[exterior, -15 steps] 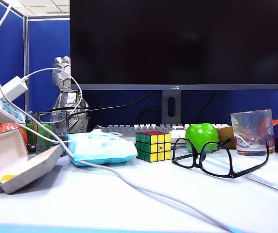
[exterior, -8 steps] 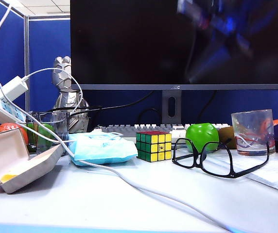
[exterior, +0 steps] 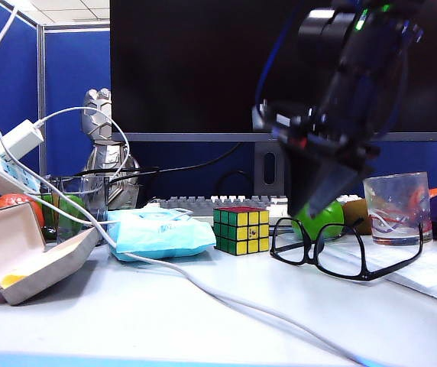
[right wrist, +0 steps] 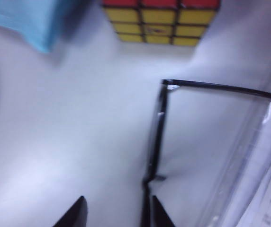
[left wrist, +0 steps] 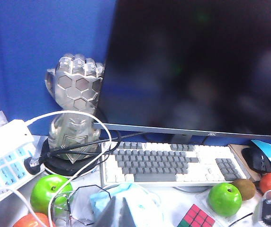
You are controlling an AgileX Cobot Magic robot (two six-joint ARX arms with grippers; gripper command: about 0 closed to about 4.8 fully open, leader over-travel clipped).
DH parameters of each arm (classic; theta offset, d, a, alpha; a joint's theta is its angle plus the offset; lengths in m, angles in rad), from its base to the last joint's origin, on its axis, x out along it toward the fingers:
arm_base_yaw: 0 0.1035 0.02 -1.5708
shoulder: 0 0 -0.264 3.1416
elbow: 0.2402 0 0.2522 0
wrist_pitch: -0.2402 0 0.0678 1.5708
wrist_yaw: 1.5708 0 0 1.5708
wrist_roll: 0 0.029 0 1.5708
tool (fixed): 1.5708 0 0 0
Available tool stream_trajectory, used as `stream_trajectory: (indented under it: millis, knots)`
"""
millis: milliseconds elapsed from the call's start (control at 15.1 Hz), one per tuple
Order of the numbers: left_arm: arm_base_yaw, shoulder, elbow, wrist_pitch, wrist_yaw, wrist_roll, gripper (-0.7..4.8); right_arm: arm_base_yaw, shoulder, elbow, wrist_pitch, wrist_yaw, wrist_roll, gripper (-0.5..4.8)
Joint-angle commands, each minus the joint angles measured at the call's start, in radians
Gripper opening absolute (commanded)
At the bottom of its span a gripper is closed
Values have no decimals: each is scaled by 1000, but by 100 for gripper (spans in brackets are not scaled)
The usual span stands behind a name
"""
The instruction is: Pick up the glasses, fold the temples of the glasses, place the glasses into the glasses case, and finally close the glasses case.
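Hovering parted and empty, the right gripper hung just above the glasses; the left gripper was clenched.

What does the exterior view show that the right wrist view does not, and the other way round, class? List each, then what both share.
Exterior view only: the open glasses case at the table's left edge, the monitor, the green apple, the printed glass, and the whole right arm coming down over the spectacles.

Right wrist view only: the right gripper from close up, its fingertips parted just above the frame.

Both: the glasses with temples unfolded, the Rubik's cube, the light-blue tissue pack and the white table.
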Motion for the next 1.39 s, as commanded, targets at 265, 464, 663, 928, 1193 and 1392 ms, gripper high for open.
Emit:
stream_trajectory:
  millis: [265,464,663,928,1193,1392]
  knots:
    - [-1,-1,5,12,5,1,-4,2,102,5,-1,9,-37,142]
    - [-1,-1,5,12,5,1,-4,2,137,5,2,8,-36,142]
    - [-1,-1,5,12,5,1,-4,4,141,24,2,5,-36,193]
    - [-1,-1,5,12,5,1,-4,4,145,106,-25,5,-35,225]
    - [-1,-1,4,12,5,1,-4,6,181,142,-106,5,-35,225]
    - [-1,1,4,12,5,1,-4,6,193,142,-112,5,-35,220]
